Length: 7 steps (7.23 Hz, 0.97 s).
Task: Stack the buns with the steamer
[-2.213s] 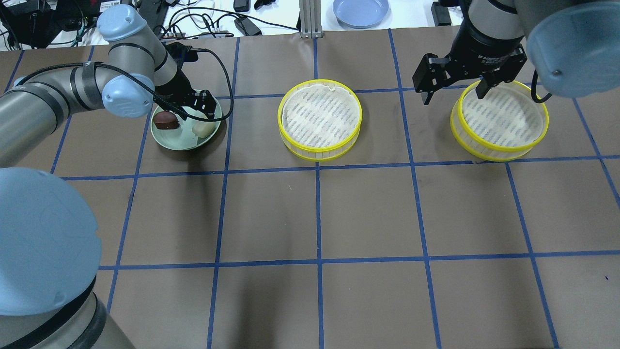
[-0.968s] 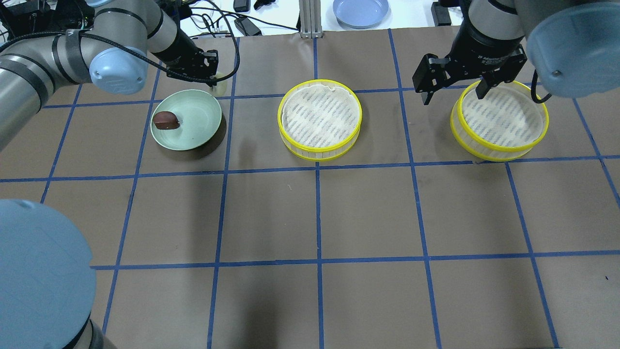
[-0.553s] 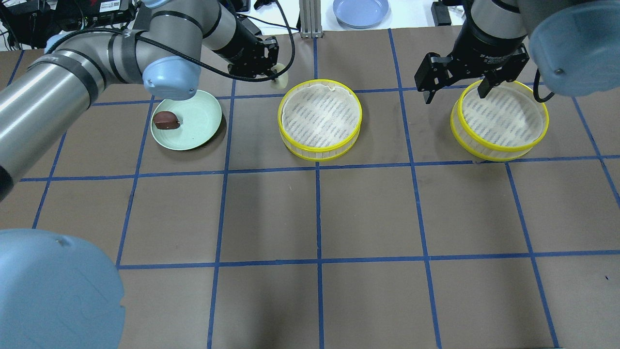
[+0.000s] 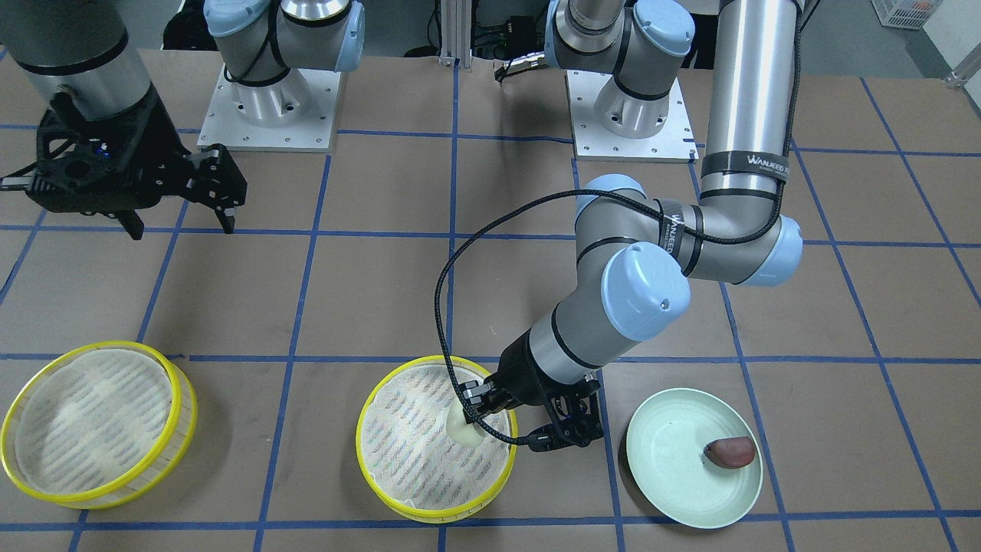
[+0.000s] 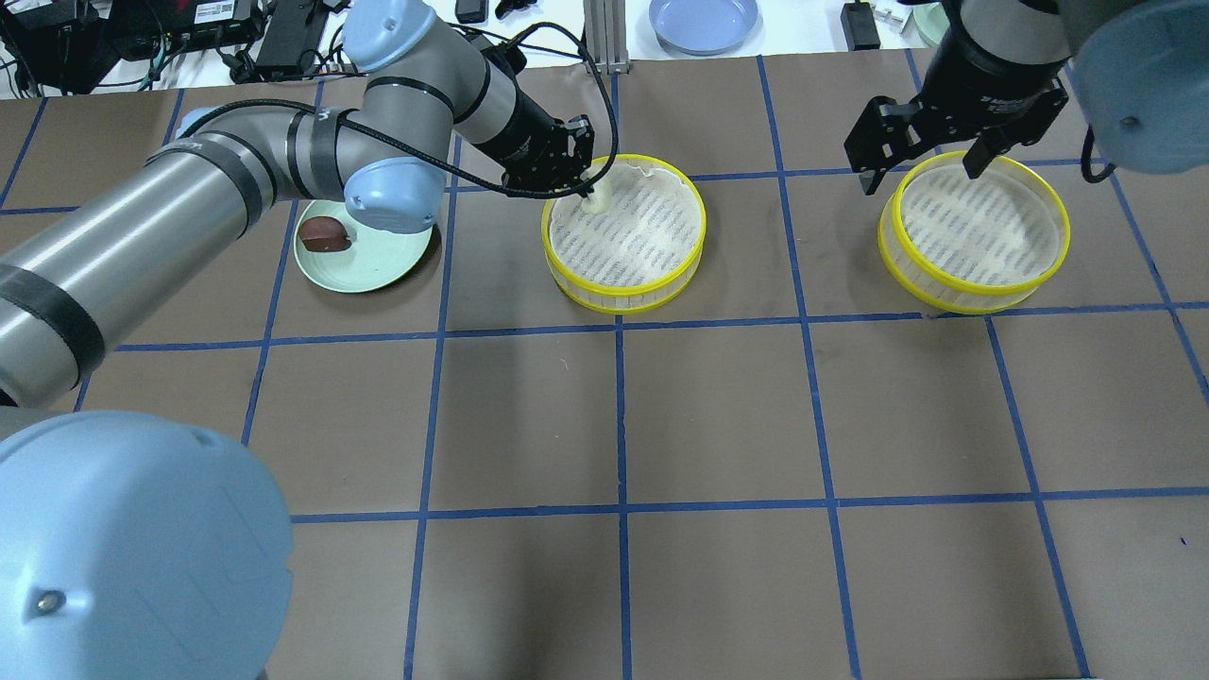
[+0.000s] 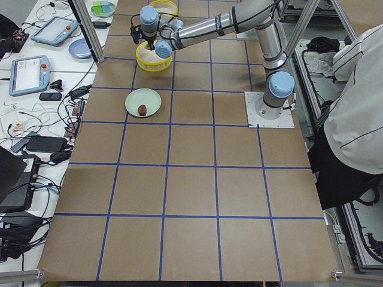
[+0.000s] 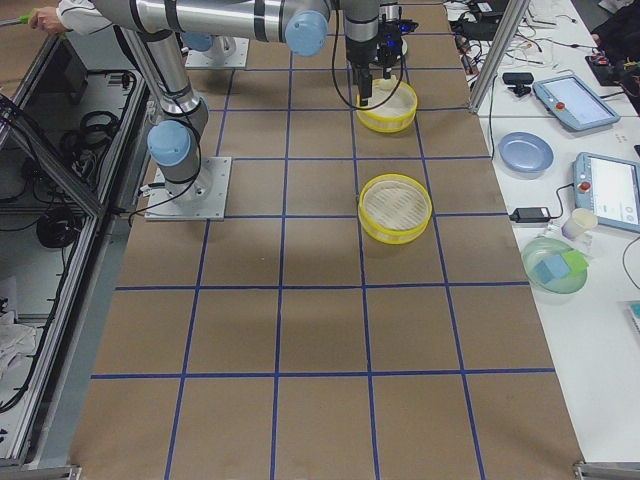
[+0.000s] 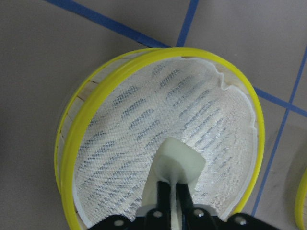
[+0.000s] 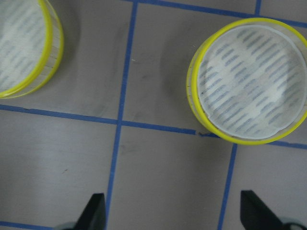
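Observation:
My left gripper is shut on the cream-white bun and holds it over the far-left part of the middle yellow-rimmed steamer. In the left wrist view the bun hangs just above the steamer's cloth liner. The front view shows the bun above the steamer. The dark reddish-brown bun lies on the pale green plate. My right gripper is open and empty, above the far-left edge of the right steamer.
A blue plate, an aluminium post and cables lie beyond the table's far edge. My left arm's elbow hangs over the green plate's far edge. A person stands behind the robot's base.
My left gripper has carried the cream-white bun from near the green plate to the right and up over the middle steamer. My right gripper has shifted slightly right and away, still open.

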### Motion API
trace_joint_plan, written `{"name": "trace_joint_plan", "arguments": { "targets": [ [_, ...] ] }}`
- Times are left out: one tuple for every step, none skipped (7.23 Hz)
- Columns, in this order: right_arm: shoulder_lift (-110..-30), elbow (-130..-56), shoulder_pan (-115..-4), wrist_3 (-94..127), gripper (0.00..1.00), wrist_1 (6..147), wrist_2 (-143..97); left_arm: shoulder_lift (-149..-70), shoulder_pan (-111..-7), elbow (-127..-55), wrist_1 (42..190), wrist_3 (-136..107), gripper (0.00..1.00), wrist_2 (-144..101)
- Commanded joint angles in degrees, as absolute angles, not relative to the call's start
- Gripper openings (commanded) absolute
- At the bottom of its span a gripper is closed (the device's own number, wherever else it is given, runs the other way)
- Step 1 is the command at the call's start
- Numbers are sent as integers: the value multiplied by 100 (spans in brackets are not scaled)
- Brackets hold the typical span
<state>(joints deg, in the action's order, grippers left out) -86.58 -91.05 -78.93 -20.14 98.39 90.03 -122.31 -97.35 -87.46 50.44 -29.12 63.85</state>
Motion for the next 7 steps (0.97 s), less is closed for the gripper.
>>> {"name": "trace_joint_plan", "arguments": {
  "targets": [
    [-7898, -9105, -6833, -3362, 100, 10558, 9000, -12226, -9738, -8693, 5036, -3215, 100, 6390],
    [-7310, -9079, -6481, -3758, 100, 11522, 9017, -12165, -9738, -8684, 5036, -3217, 100, 6398],
    [-6851, -8992, -6251, -4118, 100, 12036, 9000, -11999, -9686, -8570, 5097, -3025, 100, 6729],
    [-6499, -8991, -6092, -4357, 100, 12546, 8939, -11867, -9520, -8395, 5132, -2571, 100, 7428],
    [-6225, -8983, -6082, -4377, 100, 12986, 8938, -11735, -9179, -8367, 5446, -1653, 100, 7810],
    [-5996, -8982, -6082, -4386, 100, 13190, 8938, -11638, -8819, -8350, 5710, -556, 100, 8396],
    [-5855, -8982, -6082, -4377, 100, 13288, 8930, -11637, -8546, -8402, 5722, 186, 100, 8846]
  ]
}}
